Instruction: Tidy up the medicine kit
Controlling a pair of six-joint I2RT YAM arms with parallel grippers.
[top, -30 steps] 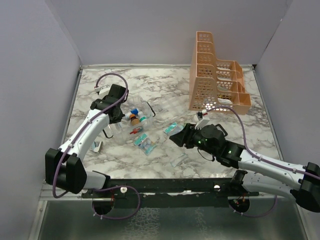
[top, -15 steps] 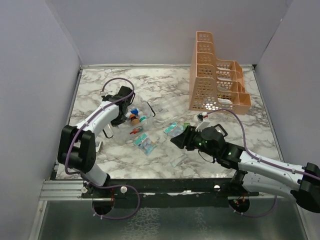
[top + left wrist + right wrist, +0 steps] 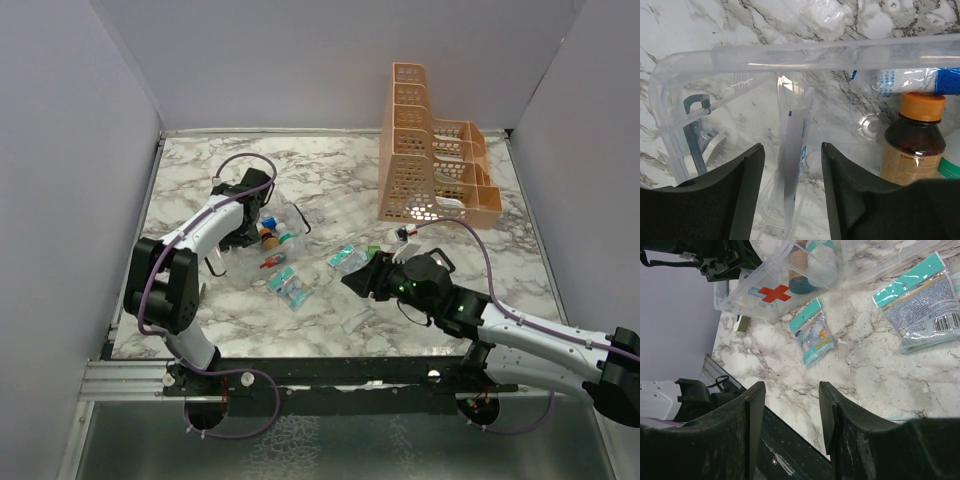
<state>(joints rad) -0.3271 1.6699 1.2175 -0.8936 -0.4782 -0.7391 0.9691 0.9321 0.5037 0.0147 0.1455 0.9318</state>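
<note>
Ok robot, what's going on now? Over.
Left gripper open, straddling sachet in clear kit box. Right gripper open, empty. Teal packets loose on table.

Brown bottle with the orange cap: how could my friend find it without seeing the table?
On the white marble table, look left of the middle, away from the tall peach basket rack, to the clear plastic box with a red cross. Inside is the small brown bottle; only it has an orange cap, unlike the blue-and-white pack beside it.

Bright, even light and soft shadows; glare streaks the clear box (image 3: 805,52), its near rim blurred.
</note>
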